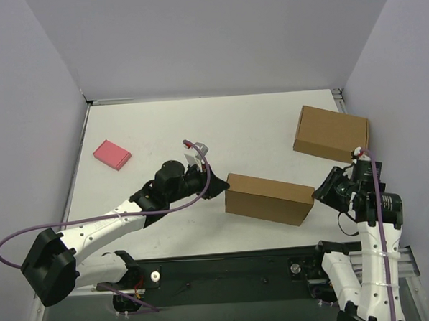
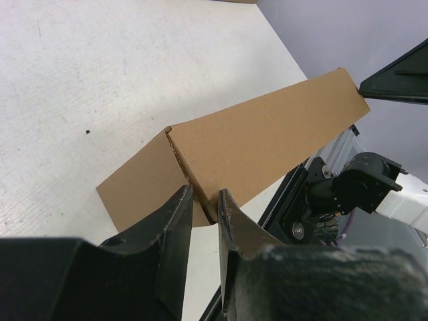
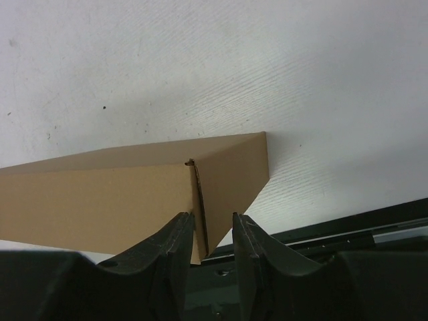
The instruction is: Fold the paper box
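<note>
The paper box [image 1: 268,198] lies on the white table as a closed brown oblong box, between the two arms. My left gripper [image 1: 217,189] is at its left end. In the left wrist view its jaws [image 2: 204,194] stand a narrow gap apart, with the lower corner of the box [image 2: 267,134] at the tips. My right gripper [image 1: 322,191] is at the box's right end. In the right wrist view the gripper [image 3: 212,221] has a small gap between its jaws, and the end edge of the box [image 3: 93,200] sits just inside the left finger. I cannot see either gripper pinching the cardboard.
A second brown box [image 1: 331,133], fully formed, stands at the back right. A small pink flat block [image 1: 112,154] lies at the left. A black rail [image 1: 227,268] runs along the table's near edge, close below the paper box. Grey walls enclose the table.
</note>
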You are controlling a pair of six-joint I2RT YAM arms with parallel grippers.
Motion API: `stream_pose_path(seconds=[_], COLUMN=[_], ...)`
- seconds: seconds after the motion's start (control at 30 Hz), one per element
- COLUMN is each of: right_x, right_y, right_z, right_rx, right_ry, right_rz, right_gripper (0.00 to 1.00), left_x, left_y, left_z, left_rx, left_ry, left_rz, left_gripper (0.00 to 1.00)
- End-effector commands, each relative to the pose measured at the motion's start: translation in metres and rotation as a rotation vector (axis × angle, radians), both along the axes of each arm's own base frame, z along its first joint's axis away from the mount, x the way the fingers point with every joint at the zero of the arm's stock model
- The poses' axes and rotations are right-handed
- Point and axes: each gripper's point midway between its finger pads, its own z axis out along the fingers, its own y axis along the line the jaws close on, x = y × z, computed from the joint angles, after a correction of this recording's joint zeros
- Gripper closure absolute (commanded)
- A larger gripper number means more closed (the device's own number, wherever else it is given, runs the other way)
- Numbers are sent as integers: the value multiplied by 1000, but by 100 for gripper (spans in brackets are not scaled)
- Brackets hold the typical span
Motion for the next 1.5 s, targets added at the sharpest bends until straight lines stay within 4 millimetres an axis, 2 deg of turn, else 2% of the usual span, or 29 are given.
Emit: stream_pose_path(seconds=[0.0,0.37,0.6,0.73,0.93,1.07,1.23,1.37,1.47], right_x=[-23,-35,-50,-58,-72,-77,-72,-47,-38], right_y=[-1,-3,-5,-1,15,20,39,50,63], right_z=[-10,-28,-39,-42,-57,-57,-64,-62,-60], right_rx=[-4,-21,-74,-114,-23,-16,72,104,124], right_ry=[87,162,274,361,481,531,528,400,322], right_rz=[-17,-7,11,62,91,129,158,143,150], right_gripper=[69,71,78,80,80,81,81,82,82], left_x=[-45,-44,-51,-54,-56,-56,-53,-45,-40], left_y=[76,76,79,80,77,78,78,87,100], left_z=[-138,-137,-149,-155,-158,-158,-159,-160,-156], left_rx=[491,487,492,490,471,472,448,438,438], left_ry=[291,286,317,332,339,335,326,287,254], left_rz=[9,7,4,3,3,4,24,108,181], left_gripper=[70,70,74,75,76,76,77,80,80])
